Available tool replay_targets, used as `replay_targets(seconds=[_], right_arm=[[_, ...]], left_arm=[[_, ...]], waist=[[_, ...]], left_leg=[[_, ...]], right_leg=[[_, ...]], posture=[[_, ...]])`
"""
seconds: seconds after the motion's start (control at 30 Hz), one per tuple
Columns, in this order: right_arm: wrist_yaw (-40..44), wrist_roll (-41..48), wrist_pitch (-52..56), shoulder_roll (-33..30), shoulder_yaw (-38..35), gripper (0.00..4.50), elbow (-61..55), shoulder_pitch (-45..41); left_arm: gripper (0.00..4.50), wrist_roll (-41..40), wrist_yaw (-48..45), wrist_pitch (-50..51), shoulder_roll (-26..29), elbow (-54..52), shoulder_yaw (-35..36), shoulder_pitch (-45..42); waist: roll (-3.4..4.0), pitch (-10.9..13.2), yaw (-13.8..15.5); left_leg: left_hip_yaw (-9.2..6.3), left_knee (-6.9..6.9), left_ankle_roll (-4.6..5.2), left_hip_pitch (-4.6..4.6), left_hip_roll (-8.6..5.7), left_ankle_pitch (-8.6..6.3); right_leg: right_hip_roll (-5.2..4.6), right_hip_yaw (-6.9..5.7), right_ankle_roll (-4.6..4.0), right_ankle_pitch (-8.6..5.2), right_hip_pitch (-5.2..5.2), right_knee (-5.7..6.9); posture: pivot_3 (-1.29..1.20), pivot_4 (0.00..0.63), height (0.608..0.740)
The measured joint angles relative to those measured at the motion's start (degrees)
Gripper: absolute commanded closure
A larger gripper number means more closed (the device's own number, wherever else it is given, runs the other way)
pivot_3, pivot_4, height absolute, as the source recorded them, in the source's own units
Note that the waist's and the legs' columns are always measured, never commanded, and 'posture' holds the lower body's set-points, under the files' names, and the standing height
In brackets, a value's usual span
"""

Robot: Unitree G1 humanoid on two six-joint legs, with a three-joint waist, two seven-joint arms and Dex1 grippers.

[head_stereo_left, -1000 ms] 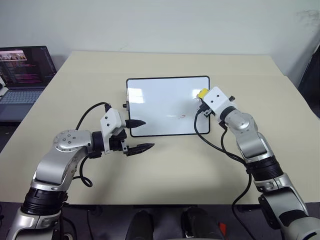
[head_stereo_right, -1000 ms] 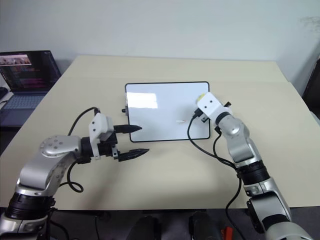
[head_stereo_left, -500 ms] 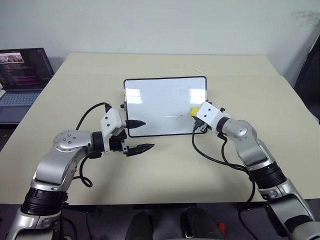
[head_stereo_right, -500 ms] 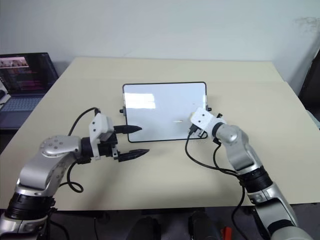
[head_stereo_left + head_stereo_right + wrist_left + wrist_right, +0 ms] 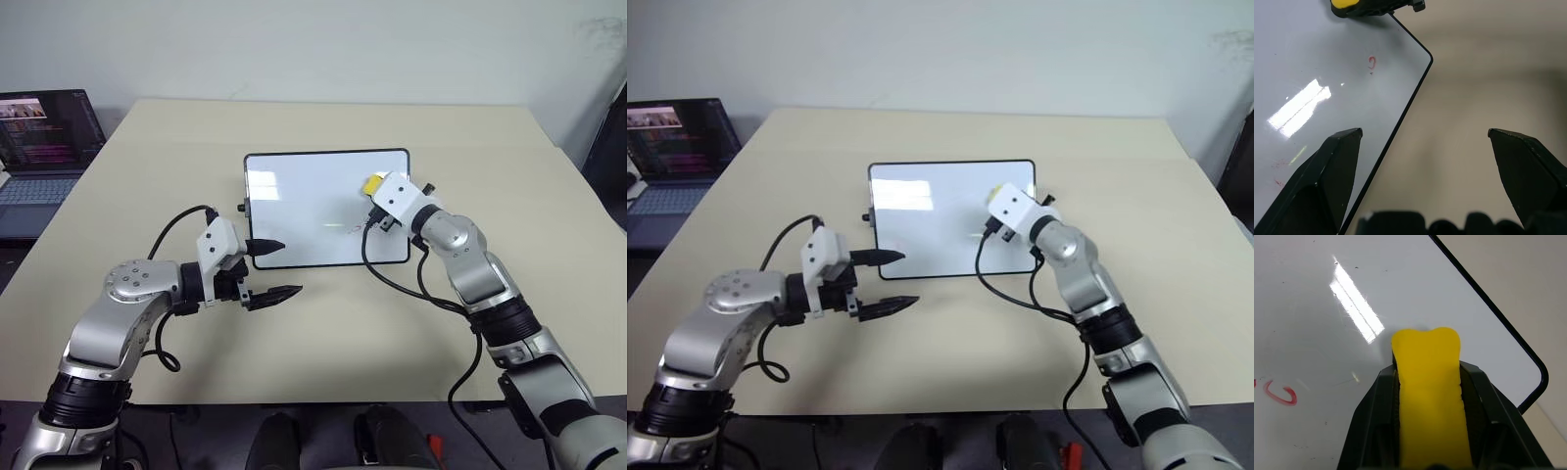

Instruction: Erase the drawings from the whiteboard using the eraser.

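Nearest us, our left gripper (image 5: pixel 270 267) hangs with its 2 black fingers spread wide and nothing between them, one tip over the near left corner of the whiteboard (image 5: pixel 294 211), the other over the bare table (image 5: pixel 343 333). We judge that corner a risk: if the board slides under a wipe, its black frame could bump that lower finger, or the finger could pin the board unevenly.

Further out, the board lies flat in the middle of the table, and our right gripper (image 5: pixel 1426 382) is clenched on the yellow eraser (image 5: pixel 1429 396) at the board's right side. The eraser's front end sits on or just over the glossy surface, close to the right edge.

A small red curl (image 5: pixel 1279 392) of the drawings lies beside the eraser, not under it, and fainter red traces (image 5: pixel 1279 182) sit near the left fingertip. We could sweep past the curl and leave it, or run off the nearby edge and catch the frame. Pressing too lightly would only smear the red.

Beyond the table's far left corner stands an open laptop (image 5: pixel 44 147), well apart.
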Motion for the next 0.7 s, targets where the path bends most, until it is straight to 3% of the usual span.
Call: replay_targets(seconds=[0.27,0.43,0.7], right_arm=[[4.69,1.54,3.41,-2.68,-2.17,3.20,-4.22,4.23],[8.55,3.38,7.54,-1.24,-1.17,3.20,-7.90,7.12],[-0.56,2.41,4.14,1.32,-4.01,3.20,-2.23,2.24]], left_arm=[[0.00,-0.17,0.36,0.03,0.00,-0.31,0.33,0.08],[0.00,-0.38,0.27,0.03,-0.02,-0.31,0.30,0.02],[0.00,-0.66,-0.21,0.04,-0.03,-0.31,0.27,-0.04]], waist=[[-0.04,-0.02,0.16],[-0.04,-0.03,-0.20],[-0.02,-0.01,-0.33]], left_leg=[[0.00,0.03,0.00,0.17,-0.01,0.00],[0.03,0.02,0.00,0.26,-0.01,0.01],[0.05,0.01,0.00,0.20,-0.02,0.01]], right_leg=[[0.00,-0.01,0.18,-0.10,0.15,0.03],[0.04,0.06,0.21,-0.12,0.16,0.06],[0.05,0.06,0.20,-0.11,0.12,0.04]], posture=[[0.00,0.150,0.740],[0.00,0.150,0.740],[0.00,0.150,0.740]])
